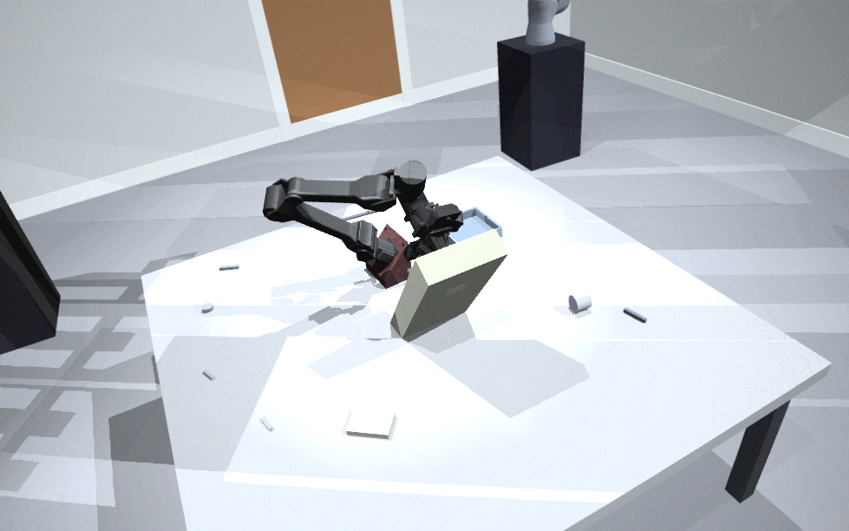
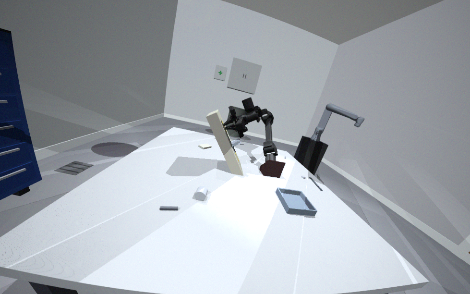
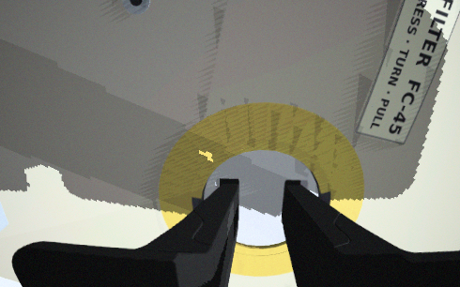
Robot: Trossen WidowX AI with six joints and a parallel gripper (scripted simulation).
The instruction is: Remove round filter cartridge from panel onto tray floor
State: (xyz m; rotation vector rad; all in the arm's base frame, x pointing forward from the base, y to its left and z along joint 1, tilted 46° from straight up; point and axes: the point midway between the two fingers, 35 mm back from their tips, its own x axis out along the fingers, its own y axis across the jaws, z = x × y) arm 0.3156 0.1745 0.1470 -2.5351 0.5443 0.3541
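Note:
The cream service panel (image 1: 450, 293) (image 2: 223, 144) (image 3: 92, 98) stands tilted on the table. The round grey-white filter cartridge (image 3: 261, 164) sits inside the yellow ring (image 3: 266, 124) on its face. Dark notches show at the ring's left and right inner edges. My gripper (image 3: 259, 187) (image 2: 225, 127) is at the cartridge face, its two fingertips a little apart and shut on the cartridge. The fingertips do not fully hide the two slots. How deep the cartridge sits is unclear. The blue-grey tray (image 1: 470, 230) (image 2: 301, 211) lies beyond the panel in the top view and holds nothing visible.
The arm's dark red base (image 1: 395, 272) (image 2: 272, 169) stands near the panel. A white cylinder (image 1: 580, 303) (image 2: 200, 193), a dark bar (image 1: 635, 315) (image 2: 169, 208) and a cream block (image 1: 370, 424) (image 2: 204, 146) lie on the table, with several small pieces near its edge.

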